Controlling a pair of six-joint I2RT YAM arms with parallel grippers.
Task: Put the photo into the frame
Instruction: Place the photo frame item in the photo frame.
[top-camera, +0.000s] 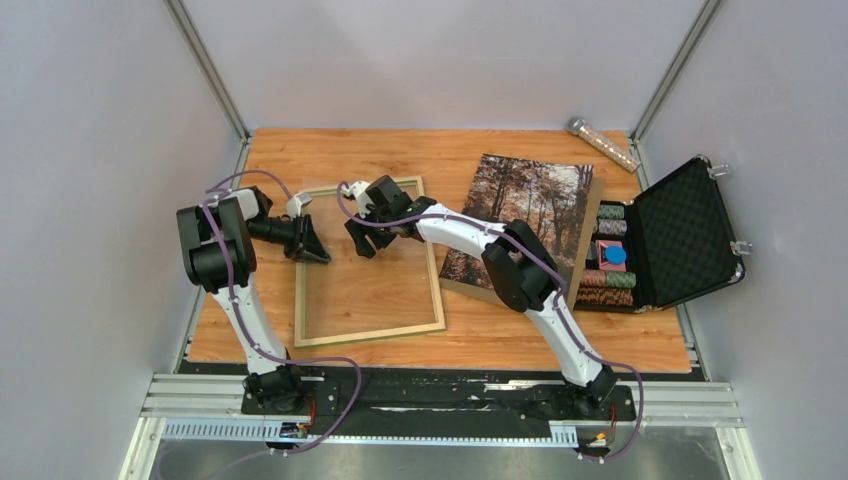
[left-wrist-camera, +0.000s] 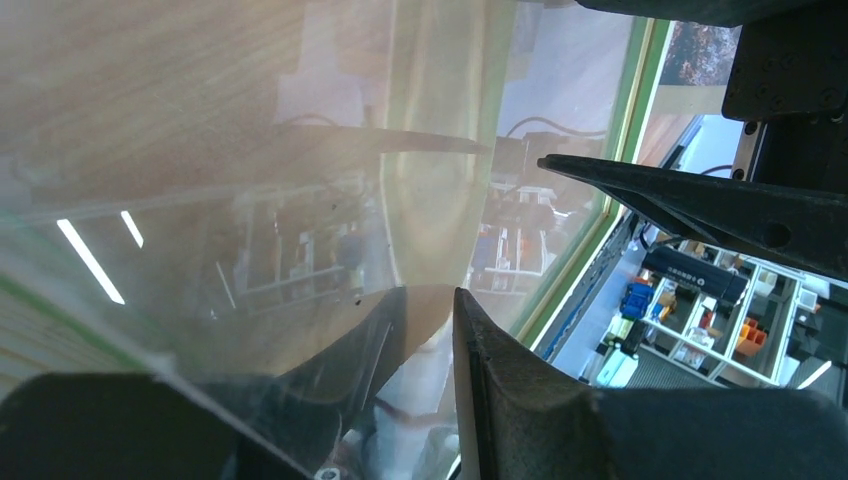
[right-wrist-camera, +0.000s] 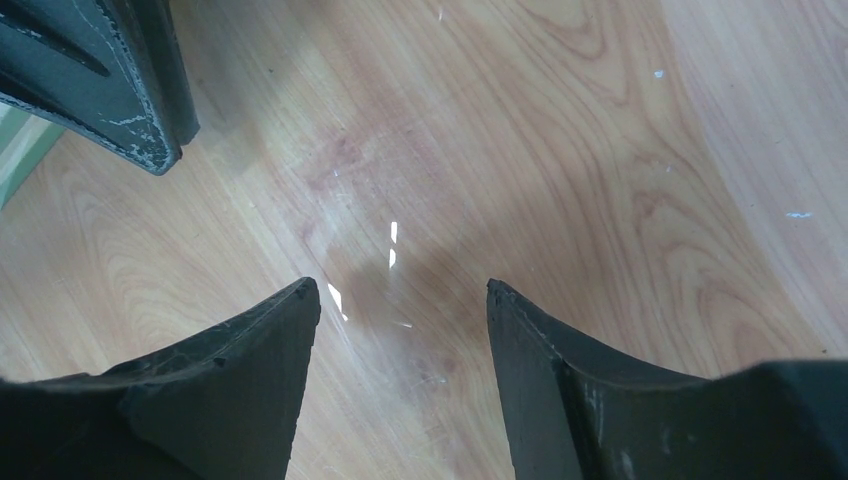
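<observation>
Lying between frame (top-camera: 370, 333) and open case (top-camera: 690, 235), the photo (top-camera: 525, 215) seemingly tops a board (top-camera: 589, 228).

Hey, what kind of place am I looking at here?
Probably a robotics test cell, not a home: two white-and-black robot arms bolted to a metal rail, a wood-grain tabletop boxed in by plain grey walls, and a black foam-lined case of poker chips.

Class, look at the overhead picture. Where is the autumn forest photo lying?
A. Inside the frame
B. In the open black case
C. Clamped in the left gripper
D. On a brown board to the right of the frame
D: in the top view the photo lies picture side up on the brown board, to the right of the frame and outside its rails.
</observation>
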